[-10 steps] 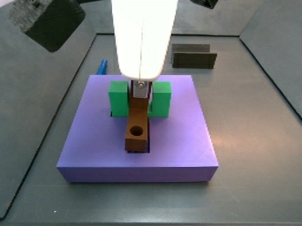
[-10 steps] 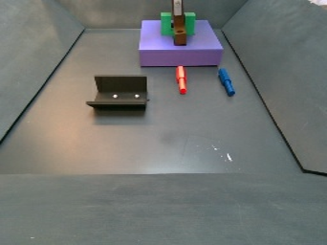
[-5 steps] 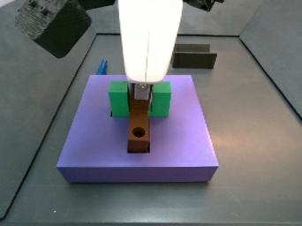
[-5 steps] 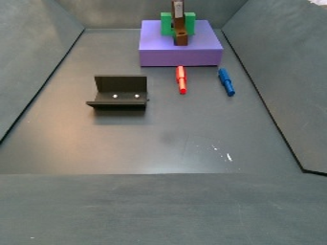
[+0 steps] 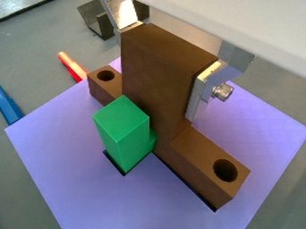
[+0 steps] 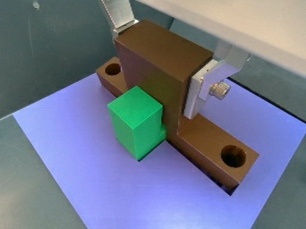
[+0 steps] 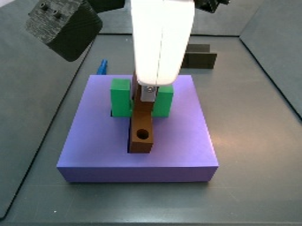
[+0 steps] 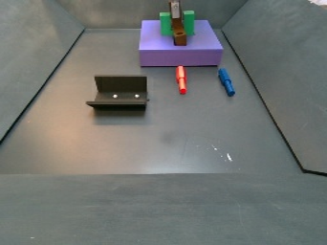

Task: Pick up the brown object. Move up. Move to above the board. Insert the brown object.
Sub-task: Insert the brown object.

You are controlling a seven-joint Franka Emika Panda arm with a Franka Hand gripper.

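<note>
The brown object (image 5: 162,89) (image 6: 162,76) stands on the purple board (image 5: 72,152) (image 6: 107,188). Its low bar with round holes lies along the board's middle (image 7: 141,132), and its upright part rises between my fingers. My gripper (image 5: 167,54) (image 6: 165,54) is shut on that upright part, one silver plate pressed to each side. In the side views the gripper (image 7: 147,91) (image 8: 177,14) hangs straight down over the board (image 7: 177,146) (image 8: 179,53), just above the brown object (image 8: 182,36). A green block (image 5: 125,134) (image 6: 138,121) (image 7: 122,97) touches the brown object's side.
The fixture (image 8: 119,92) (image 7: 199,58) stands on the grey floor away from the board. A red piece (image 8: 182,78) (image 5: 72,64) and a blue piece (image 8: 227,80) (image 7: 101,66) lie on the floor beside the board. Grey walls enclose the floor.
The arm's white body has shifted a little sideways and down in a side view. The brown object has shifted a little sideways on the board, still gripped.
</note>
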